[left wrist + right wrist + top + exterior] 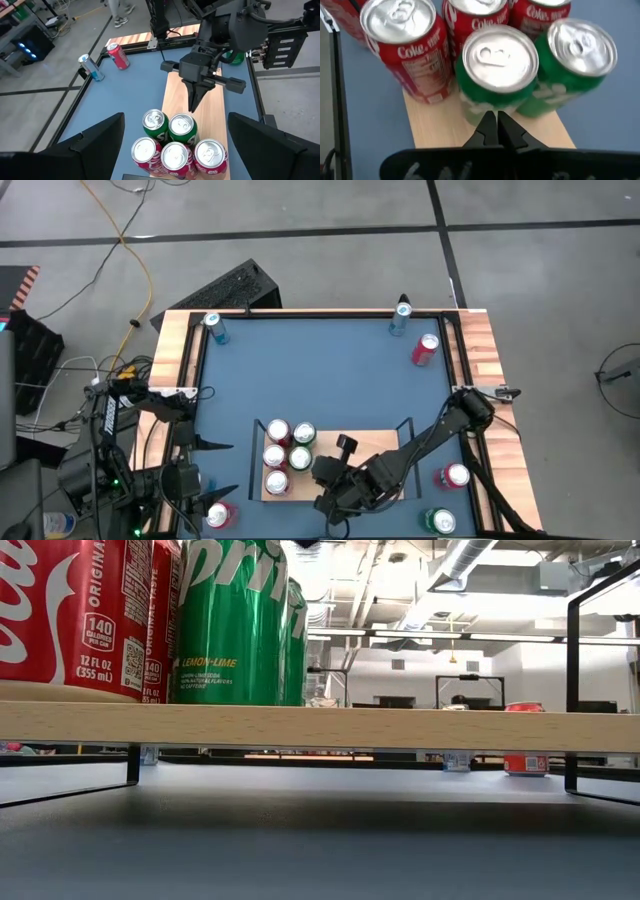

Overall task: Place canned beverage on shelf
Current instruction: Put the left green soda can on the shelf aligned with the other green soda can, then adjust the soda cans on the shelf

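Light wood shelf (375, 442) sits at the near middle of the blue table (320, 370), its long axis running left to right, black rails at the short ends. I count five cans (287, 455) grouped upright at its left end, three red and two green, touching or nearly so.

Loose cans stand elsewhere on the table: a blue can (215, 328) and another blue can (401, 318) at the far edge, a red can (426, 349) near the far right, a red can (455, 476) and a green can (440, 521) at the near right, and a red can (218, 515) at the near left.

Right hand (196, 101) hangs over the bare shelf just beside the group, fingers pressed together, holding nothing. Left hand (222, 467) waits at the near left with fingers spread wide, empty.

My judgement on handling: each can is a stiff, thin metal cylinder, smooth and likely slippery, moderately heavy if full, and prone to denting under a hard squeeze. I would grip across the middle of the body, keeping the long axis vertical with the pull tab up, matching those already shelved.
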Robot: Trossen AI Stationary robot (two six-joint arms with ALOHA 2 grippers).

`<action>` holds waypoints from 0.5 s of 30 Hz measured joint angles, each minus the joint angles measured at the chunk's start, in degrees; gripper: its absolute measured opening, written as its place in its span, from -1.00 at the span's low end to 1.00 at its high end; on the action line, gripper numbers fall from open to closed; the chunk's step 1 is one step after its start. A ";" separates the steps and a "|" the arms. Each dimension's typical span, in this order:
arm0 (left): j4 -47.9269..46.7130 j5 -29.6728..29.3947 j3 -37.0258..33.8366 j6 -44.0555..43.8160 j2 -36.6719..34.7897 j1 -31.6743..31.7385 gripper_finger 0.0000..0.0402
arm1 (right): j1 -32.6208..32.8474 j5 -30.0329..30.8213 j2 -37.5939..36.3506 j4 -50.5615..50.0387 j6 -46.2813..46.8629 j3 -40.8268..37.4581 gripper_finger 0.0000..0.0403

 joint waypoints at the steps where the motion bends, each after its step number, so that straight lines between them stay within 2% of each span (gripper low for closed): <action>1: 0.00 0.00 0.00 0.00 0.00 0.00 0.69 | 0.03 -0.01 0.00 -0.96 0.93 0.00 -1.00; 5: 0.00 0.02 0.00 0.00 0.00 0.00 0.69 | 0.25 0.81 0.00 -3.45 3.49 0.00 -1.00; 8: 0.00 0.04 0.00 0.00 0.00 -0.01 0.69 | -0.32 3.51 -0.04 -5.03 3.49 0.00 -1.00; 15: 0.00 0.06 0.00 -0.70 0.00 -0.02 0.69 | -3.62 4.36 -0.11 -8.27 1.86 -0.50 -1.00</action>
